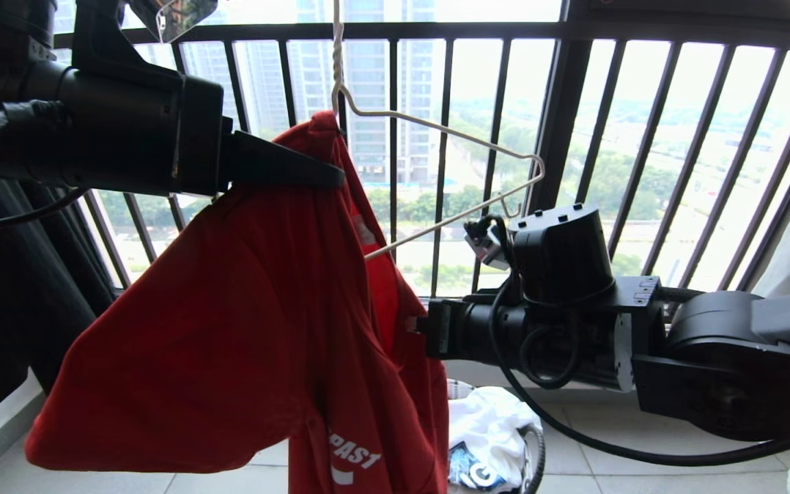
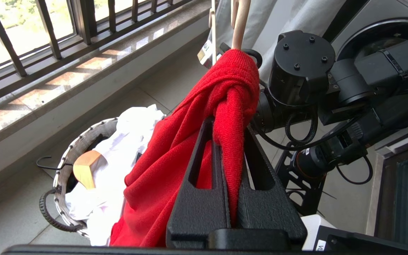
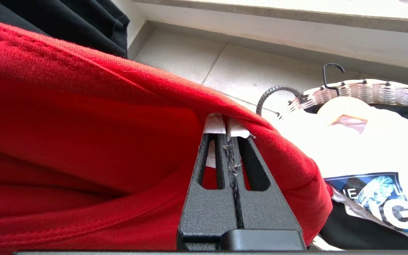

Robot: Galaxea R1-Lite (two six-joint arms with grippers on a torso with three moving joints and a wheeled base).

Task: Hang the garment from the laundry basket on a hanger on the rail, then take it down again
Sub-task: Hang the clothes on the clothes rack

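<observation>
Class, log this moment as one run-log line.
left gripper: shut on red T-shirt collar | right gripper: shut on T-shirt | hanger: hanging, partly inside shirt | basket: below

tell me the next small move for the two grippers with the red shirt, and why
Probably the right gripper should draw its pinched fabric across toward the hanger's bare arm. The left gripper is shut on the red T-shirt's collar up at the hanger's twisted neck, while that arm still sticks out uncovered, so the shirt isn't seated yet.
</observation>
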